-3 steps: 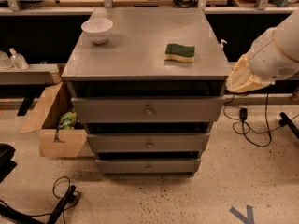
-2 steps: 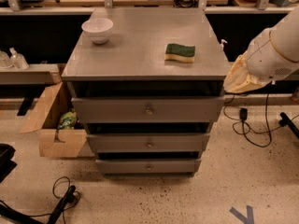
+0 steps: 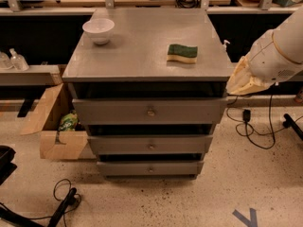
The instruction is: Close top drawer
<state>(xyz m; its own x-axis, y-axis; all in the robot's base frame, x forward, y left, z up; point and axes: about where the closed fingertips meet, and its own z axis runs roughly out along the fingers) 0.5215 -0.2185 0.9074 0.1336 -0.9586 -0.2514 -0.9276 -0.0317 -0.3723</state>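
The top drawer [image 3: 118, 111] is the widest grey front of three, with a small brass knob [image 3: 151, 112] at its centre. It stands pulled out a little, with a dark gap under the cabinet top [image 3: 142, 56]. My white arm [image 3: 279, 51] comes in from the right. Its tan-sleeved end with the gripper [image 3: 233, 85] is beside the cabinet's right front corner, level with the top of the drawer and off to its right.
A white bowl [image 3: 98, 30] and a green-yellow sponge [image 3: 182, 53] sit on the cabinet top. Two narrower drawers [image 3: 118, 144] lie below. An open cardboard box [image 3: 52, 126] stands to the left. Cables [image 3: 251, 126] lie on the floor to the right, and one [image 3: 64, 205] lies at the front left.
My arm's end has barely moved, still beside the cabinet's right front corner. The drawers, bowl and sponge have not moved.
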